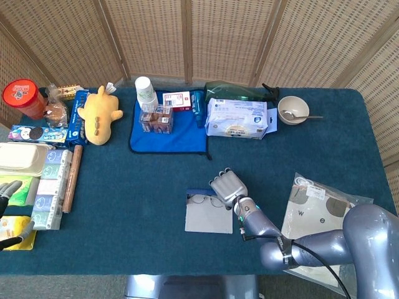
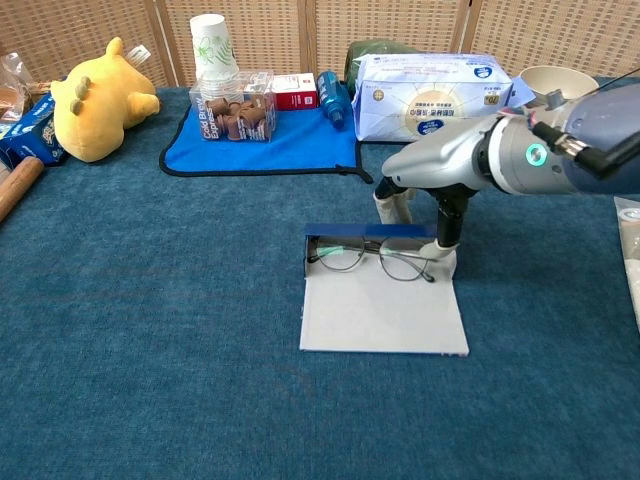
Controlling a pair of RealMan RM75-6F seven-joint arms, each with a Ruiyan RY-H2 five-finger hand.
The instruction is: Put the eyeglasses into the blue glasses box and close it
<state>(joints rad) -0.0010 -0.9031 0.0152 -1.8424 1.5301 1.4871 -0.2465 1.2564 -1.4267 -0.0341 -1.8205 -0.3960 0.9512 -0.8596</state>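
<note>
The blue glasses box (image 2: 385,305) lies open on the table (image 2: 150,350), eyeglasses (image 2: 372,260) at its twelve o'clock end. The right hand (image 2: 432,215), fingers pointing down, touches the box's two o'clock corner. The left hand (image 1: 9,212) shows at the head view's nine o'clock edge, its fingers apart and holding nothing.

The blue glasses box (image 2: 384,300) lies open just in front of the blue mat (image 2: 270,140), its pale lid flat. The thin-rimmed eyeglasses (image 2: 370,260) rest inside, lenses flat.
</note>
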